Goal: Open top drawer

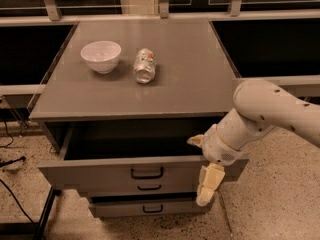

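The top drawer (100, 173) is the widest grey drawer, with a black bar handle (147, 173). It stands pulled out from under the cabinet top, and its dark inside shows. My gripper (201, 163) is at the drawer front's right end, to the right of the handle and not on it. One cream finger (208, 184) hangs down over the drawer front. The other fingertip (195, 140) pokes over the drawer's top edge. The fingers are spread apart and hold nothing.
A white bowl (100, 55) and a can lying on its side (145, 65) sit on the grey cabinet top (190, 74). Two narrower drawers (145, 208) are below the top one. Cables lie on the speckled floor (15, 194) at the left. A railing runs behind.
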`<state>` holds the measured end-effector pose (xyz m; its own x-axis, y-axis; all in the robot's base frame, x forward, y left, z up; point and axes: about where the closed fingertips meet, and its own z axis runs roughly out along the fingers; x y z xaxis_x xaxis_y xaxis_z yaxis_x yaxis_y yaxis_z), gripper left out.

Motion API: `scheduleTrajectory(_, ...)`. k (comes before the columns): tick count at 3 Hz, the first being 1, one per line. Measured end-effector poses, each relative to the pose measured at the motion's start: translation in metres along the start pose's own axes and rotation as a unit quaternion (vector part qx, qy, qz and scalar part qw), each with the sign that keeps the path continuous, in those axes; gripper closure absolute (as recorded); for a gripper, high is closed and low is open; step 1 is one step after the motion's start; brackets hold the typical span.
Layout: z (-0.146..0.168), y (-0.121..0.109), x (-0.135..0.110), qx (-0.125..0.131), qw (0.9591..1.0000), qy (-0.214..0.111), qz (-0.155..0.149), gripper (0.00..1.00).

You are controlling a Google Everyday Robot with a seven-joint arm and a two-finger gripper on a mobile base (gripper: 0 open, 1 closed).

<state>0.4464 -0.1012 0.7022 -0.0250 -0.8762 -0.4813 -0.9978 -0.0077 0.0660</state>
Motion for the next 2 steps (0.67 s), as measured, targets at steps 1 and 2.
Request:
scheduleTrajectory(1,0.0190,-0.0032,0.0040,-0.010,0.9999,-0.009,-0.007,0.00)
scheduleTrajectory(2,0.0287,0.0000,0.0085,-0.023,0.9997,-0.011,-0.007,0.00)
